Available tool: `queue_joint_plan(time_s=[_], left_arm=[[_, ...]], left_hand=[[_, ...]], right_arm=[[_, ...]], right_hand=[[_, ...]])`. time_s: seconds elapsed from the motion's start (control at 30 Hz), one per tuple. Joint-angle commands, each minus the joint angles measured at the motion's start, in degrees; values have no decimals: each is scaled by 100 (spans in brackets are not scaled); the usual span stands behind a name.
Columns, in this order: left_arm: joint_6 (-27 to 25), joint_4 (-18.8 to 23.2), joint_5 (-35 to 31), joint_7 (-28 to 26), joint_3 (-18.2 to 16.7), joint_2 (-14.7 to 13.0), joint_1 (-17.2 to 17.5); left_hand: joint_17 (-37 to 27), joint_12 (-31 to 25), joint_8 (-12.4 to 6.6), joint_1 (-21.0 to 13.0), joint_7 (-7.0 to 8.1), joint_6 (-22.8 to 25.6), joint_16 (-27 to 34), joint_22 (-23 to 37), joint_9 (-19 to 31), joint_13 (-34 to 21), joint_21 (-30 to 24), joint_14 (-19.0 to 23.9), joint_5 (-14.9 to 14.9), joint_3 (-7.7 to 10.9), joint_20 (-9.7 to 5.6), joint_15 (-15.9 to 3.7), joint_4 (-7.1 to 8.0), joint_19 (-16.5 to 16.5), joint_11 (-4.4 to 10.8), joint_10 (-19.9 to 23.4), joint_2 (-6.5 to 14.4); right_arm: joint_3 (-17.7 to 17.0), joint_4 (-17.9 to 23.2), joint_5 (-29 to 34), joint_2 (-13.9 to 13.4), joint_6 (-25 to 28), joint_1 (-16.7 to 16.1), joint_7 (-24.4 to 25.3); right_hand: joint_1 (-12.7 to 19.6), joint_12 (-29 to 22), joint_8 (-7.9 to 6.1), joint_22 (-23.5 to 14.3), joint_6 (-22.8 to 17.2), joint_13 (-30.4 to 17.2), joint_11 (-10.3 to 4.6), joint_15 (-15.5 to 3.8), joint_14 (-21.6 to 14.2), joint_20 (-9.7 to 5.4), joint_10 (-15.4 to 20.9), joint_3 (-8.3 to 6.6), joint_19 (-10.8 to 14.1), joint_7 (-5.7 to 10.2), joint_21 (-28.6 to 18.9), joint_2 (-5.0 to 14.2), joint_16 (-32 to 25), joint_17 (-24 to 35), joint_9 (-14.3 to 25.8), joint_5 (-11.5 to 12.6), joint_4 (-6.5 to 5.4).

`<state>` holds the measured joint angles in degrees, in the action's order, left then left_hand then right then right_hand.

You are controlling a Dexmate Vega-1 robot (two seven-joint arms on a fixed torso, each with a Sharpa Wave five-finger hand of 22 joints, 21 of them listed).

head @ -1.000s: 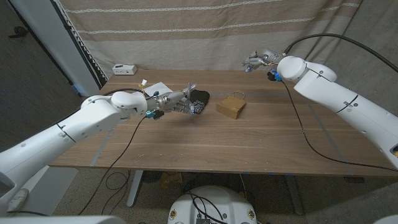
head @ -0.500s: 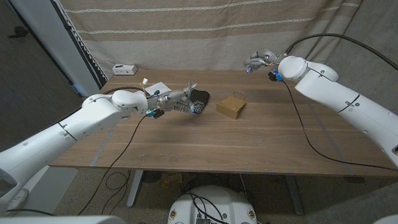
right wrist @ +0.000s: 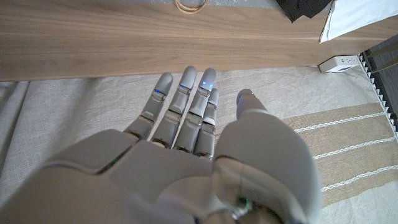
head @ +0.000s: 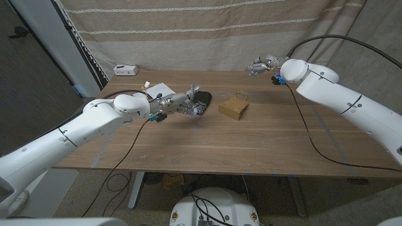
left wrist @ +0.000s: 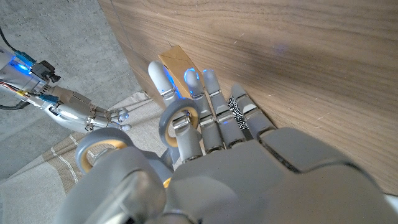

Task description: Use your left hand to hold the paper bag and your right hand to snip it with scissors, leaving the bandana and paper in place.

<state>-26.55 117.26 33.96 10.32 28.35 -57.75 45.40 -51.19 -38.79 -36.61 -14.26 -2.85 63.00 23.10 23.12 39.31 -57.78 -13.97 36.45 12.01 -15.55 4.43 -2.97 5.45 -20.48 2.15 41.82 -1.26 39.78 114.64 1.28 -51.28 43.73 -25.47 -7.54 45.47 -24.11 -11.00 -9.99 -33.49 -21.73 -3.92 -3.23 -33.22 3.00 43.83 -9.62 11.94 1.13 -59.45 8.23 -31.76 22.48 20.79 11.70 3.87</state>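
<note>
Although the task gives cutting to the right hand, the left hand (head: 184,102), nearest along the brown wooden desk (head: 220,144), seems to hold the scissors (left wrist: 179,119). Their grey and yellowish loop handles sit against its fingers (left wrist: 214,102), which lie close together. It hovers touching or just beside the crumpled black patterned bandana (head: 203,100). The small brown paper bag (head: 233,108) lies flat just beyond, unheld, probably awaiting a steadying grip. A white paper sheet (head: 157,90) lies behind the left hand. The right hand (head: 259,63) waits at the desk's far edge, fingers apart and empty. A small white box (head: 125,69) occupies the far corner, before a striped beige curtain (head: 207,37).
</note>
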Motion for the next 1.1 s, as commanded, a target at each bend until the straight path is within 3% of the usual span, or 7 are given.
queue_joint_plan(time_s=[0.03,0.2,0.33,0.5,0.8,0.9,1.1], left_arm=[[32,142,38,-85,-74,-60,187],[233,103,-15,-21,-82,-75,230],[294,128,-27,-12,-115,-110,272],[266,156,17,12,-148,-147,296],[257,149,71,14,-167,-143,331],[273,141,67,15,-164,-136,333],[244,125,36,-7,-123,-84,293]], left_hand=[[11,21,19,983,-899,999,18,6,-13,12,22,-38,40,-495,-17,-11,-103,-14,15,59,-951],[9,16,54,971,-901,982,37,7,-44,23,36,-49,44,-492,-28,-15,-133,9,47,87,-948],[34,19,34,947,-901,1035,46,8,-30,43,42,-46,50,-487,-36,-21,-170,13,59,107,-943],[42,33,94,914,-900,1058,68,10,-123,182,46,-49,46,-482,-49,-43,-214,12,49,281,-939],[61,51,99,884,-903,1078,91,13,-117,227,53,-52,40,-479,-51,-47,-265,17,41,292,-934],[72,44,94,878,-903,1086,94,14,-108,209,54,-47,40,-479,-52,-38,-276,16,42,280,-932],[94,38,110,862,-902,1075,98,17,-111,198,54,-52,41,-476,-65,-35,-302,12,64,271,-927]], right_arm=[[271,69,202,-86,223,82,-357],[329,123,230,-124,206,74,-488],[398,235,329,-160,235,36,-517],[419,311,359,-170,298,-69,-531],[746,347,635,-108,532,-28,-694],[907,391,816,-111,653,30,-763],[1006,441,940,-107,788,-7,-820]], right_hand=[[-45,96,30,-23,232,15,8,-600,211,53,-287,71,-98,9,84,-18,49,23,-14,66,33],[-67,202,18,-24,414,36,53,-503,496,117,-592,148,-189,42,157,-64,135,5,-49,100,76],[-100,680,-5,-30,840,137,106,-171,1431,195,-1898,295,-422,88,370,-93,529,-137,-160,240,169],[-159,862,0,-32,1228,215,370,126,2340,409,-2484,386,-1009,66,711,-63,1034,-375,-257,392,188],[-222,916,82,-24,1803,265,450,166,2564,405,-2714,477,-1181,-59,885,-126,1255,-560,-337,494,202],[-274,761,49,-20,1982,254,406,128,2497,401,-2434,538,-1157,-152,953,-162,1304,-663,-403,570,199],[-337,728,50,-15,2093,224,421,88,2443,376,-2445,596,-1101,-257,981,-211,1323,-714,-443,608,185]])
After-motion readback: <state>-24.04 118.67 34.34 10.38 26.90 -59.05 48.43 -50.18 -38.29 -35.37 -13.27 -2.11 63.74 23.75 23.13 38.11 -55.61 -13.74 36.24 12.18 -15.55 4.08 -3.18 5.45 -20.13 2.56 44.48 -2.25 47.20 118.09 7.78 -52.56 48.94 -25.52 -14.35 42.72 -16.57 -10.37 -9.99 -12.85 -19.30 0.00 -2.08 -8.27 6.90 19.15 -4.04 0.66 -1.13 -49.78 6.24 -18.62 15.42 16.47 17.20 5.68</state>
